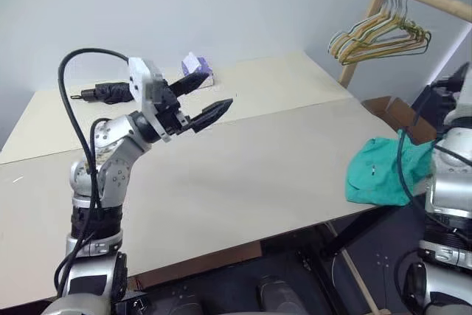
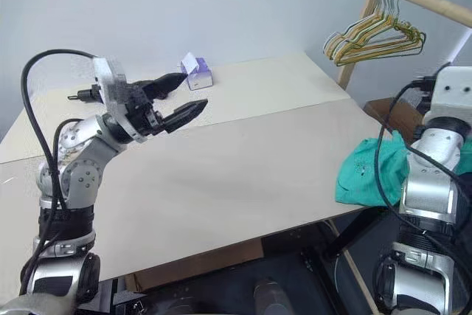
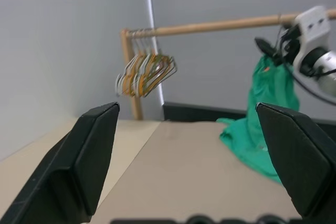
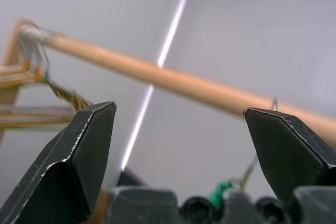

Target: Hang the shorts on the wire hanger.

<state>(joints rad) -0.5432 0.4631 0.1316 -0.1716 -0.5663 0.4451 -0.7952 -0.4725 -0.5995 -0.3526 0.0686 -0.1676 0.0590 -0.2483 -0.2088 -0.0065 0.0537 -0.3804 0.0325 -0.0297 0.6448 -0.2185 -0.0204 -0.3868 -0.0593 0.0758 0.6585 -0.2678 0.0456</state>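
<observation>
While raised over the table (image 1: pixel 243 182), left gripper (image 1: pixel 206 101) outstretched, jaws wide.

Pale beige table (image 1: pixel 243 175) with a seam running across its top. Small purple-and-white box (image 1: pixel 197 66) near the far edge. Black object (image 1: pixel 109 93) lying on the far left of the table, kind unclear. Wooden rail (image 1: pixel 435 1) on a wooden upright at the right, beyond the table's corner. Bunch of pale green and yellow hangers (image 1: pixel 380 35) hooked at the rail's end by the upright. Brown cardboard box (image 1: pixel 398 114) on the floor below the rail. Plain grey wall behind.
</observation>
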